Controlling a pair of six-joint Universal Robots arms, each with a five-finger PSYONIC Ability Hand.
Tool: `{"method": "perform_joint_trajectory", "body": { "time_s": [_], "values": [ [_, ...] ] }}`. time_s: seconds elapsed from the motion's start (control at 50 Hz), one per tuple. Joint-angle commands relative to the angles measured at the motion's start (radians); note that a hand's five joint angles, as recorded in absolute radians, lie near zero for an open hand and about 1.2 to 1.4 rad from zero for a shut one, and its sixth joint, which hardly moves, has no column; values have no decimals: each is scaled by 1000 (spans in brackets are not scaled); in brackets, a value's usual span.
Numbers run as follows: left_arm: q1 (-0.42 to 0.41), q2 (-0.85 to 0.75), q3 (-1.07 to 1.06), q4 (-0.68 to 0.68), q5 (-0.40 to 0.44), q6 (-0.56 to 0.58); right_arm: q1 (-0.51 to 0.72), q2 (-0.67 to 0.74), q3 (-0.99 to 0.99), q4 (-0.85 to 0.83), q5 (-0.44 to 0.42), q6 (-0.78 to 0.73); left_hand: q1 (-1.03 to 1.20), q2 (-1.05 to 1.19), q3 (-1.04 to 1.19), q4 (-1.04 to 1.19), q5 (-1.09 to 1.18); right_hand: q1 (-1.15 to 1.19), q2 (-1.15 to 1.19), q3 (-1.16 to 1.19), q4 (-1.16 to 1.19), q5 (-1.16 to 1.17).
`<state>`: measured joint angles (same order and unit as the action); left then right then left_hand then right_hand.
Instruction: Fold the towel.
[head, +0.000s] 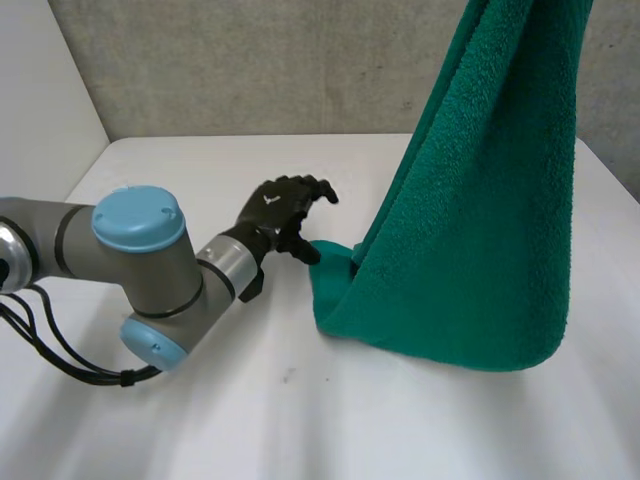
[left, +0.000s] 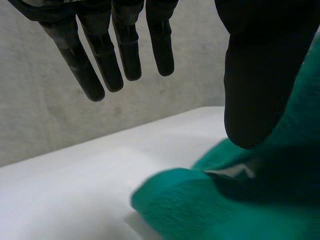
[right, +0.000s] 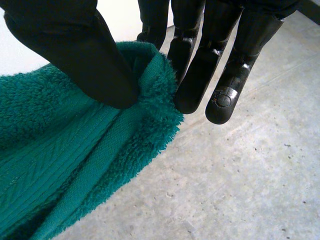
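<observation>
A dark green towel (head: 480, 230) hangs from high at the right, and its lower fold rests on the white table (head: 300, 420). In the right wrist view my right hand (right: 75, 50) pinches the towel's upper edge (right: 150, 95) between thumb and fingers, well above the floor. My left hand (head: 280, 210) is low over the table at the towel's bottom left corner (head: 330, 265). In the left wrist view its fingers (left: 125, 45) are straight and spread, and the thumb hovers just over that corner (left: 200, 205). Nothing is held between them.
My left arm (head: 140, 270) lies across the table's left side. A grey wall (head: 250, 60) stands behind the table's far edge. Bare white tabletop lies in front of the towel and towards the left.
</observation>
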<state>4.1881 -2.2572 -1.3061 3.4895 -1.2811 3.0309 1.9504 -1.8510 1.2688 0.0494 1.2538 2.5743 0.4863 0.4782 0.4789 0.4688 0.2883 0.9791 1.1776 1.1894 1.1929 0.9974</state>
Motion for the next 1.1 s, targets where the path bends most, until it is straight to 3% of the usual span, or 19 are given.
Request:
{"method": "perform_joint_trajectory", "body": {
  "time_s": [0.02,0.2,0.26,0.28,0.32,0.34,0.38,0.44,0.48,0.58,0.64,0.66,0.72,0.74,0.84,0.96,1.1],
  "values": [
    [-58,-74,53,9,66,-3,10,-4,-6,4,3,1,21,29,28,38,44,417,219,207,203,224],
    [-137,-214,244,9,66,-14,12,-33,-5,32,4,1,108,116,116,126,132,417,219,207,203,224],
    [-152,-246,283,9,63,-14,12,-37,0,32,6,1,465,473,473,483,489,417,219,207,203,224],
    [-157,-263,306,11,54,-15,12,-39,1,32,6,1,900,908,907,918,924,417,219,207,203,224],
    [-155,-268,315,11,42,-15,4,-37,6,32,7,1,910,918,917,927,933,417,219,207,203,224],
    [-154,-269,320,11,20,-11,-4,-36,11,33,7,1,910,918,917,927,933,417,219,207,203,224],
    [-148,-253,315,11,-163,3,-5,-36,12,35,7,1,910,918,917,927,933,417,219,207,203,224],
    [-111,-199,276,13,-338,38,-15,-30,35,40,10,0,910,918,917,927,933,417,219,207,203,224],
    [-66,-136,231,14,-365,62,-27,-22,44,46,13,-2,910,918,917,927,933,417,219,207,203,224],
    [78,132,-5,31,-317,147,-125,28,70,99,24,-5,910,918,917,927,933,417,219,207,203,224],
    [112,207,-73,36,-299,177,-206,70,87,141,26,-3,910,918,917,927,933,417,219,207,203,224],
    [147,320,-169,36,-279,216,-231,84,98,161,26,-5,910,918,917,927,933,417,219,207,203,224],
    [167,406,-229,34,-267,244,-246,108,116,182,27,-9,910,918,917,927,933,417,219,207,203,224],
    [190,539,-310,28,-251,291,-252,122,127,194,27,-12,910,918,917,927,933,417,219,207,203,224],
    [219,758,-472,8,-204,420,-254,183,170,237,27,-29,910,918,917,927,933,417,219,207,203,224],
    [231,860,-616,-105,-153,566,-245,257,282,271,27,-115,910,918,917,927,933,417,219,207,203,224],
    [221,730,-650,-237,-161,632,-196,439,350,270,44,-213,910,918,917,927,933,417,219,207,203,224]
  ]
}}
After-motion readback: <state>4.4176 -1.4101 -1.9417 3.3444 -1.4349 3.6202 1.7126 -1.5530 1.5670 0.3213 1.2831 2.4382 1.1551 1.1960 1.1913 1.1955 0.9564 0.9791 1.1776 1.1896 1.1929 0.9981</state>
